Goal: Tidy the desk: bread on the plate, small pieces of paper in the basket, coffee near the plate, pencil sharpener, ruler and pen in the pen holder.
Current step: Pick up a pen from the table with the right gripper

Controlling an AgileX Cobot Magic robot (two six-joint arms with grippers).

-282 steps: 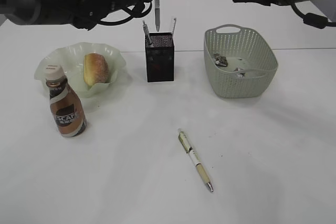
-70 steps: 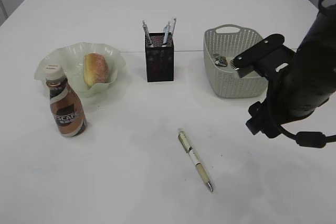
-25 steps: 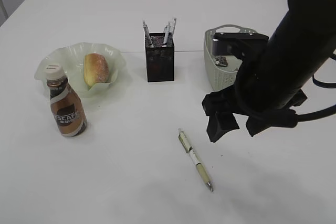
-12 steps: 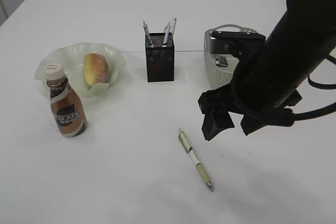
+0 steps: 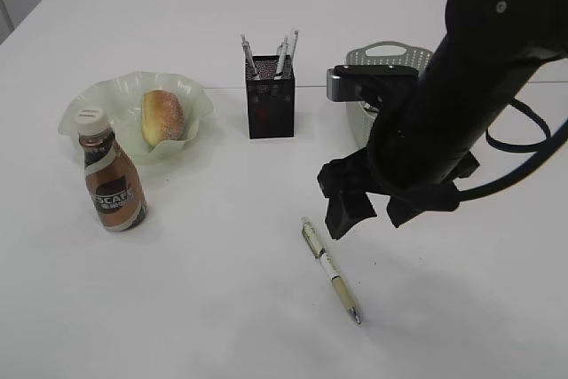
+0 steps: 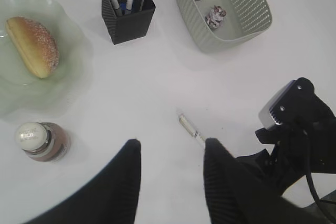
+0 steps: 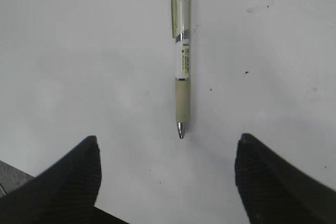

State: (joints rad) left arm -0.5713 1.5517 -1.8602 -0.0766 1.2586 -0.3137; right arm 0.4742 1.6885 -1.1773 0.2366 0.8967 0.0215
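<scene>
A cream-and-white pen (image 5: 330, 270) lies on the white table, also in the right wrist view (image 7: 181, 61). My right gripper (image 5: 368, 217) is open and hovers just above and to the right of the pen; in its wrist view (image 7: 167, 148) the pen tip points between the jaws. My left gripper (image 6: 172, 148) is open and empty, high above the table, out of the exterior view. The bread (image 5: 162, 117) lies on the green plate (image 5: 93, 104). The coffee bottle (image 5: 110, 184) stands in front of the plate. The black pen holder (image 5: 270, 95) holds several pens.
The grey-green basket (image 5: 382, 55) at the back right is partly hidden by my right arm; crumpled paper pieces (image 6: 216, 14) lie in it. No ruler or pencil sharpener shows on the table.
My right arm has swung in from the right and come down and leftward toward the pen. The left arm has left the exterior view. The pen has not moved.
</scene>
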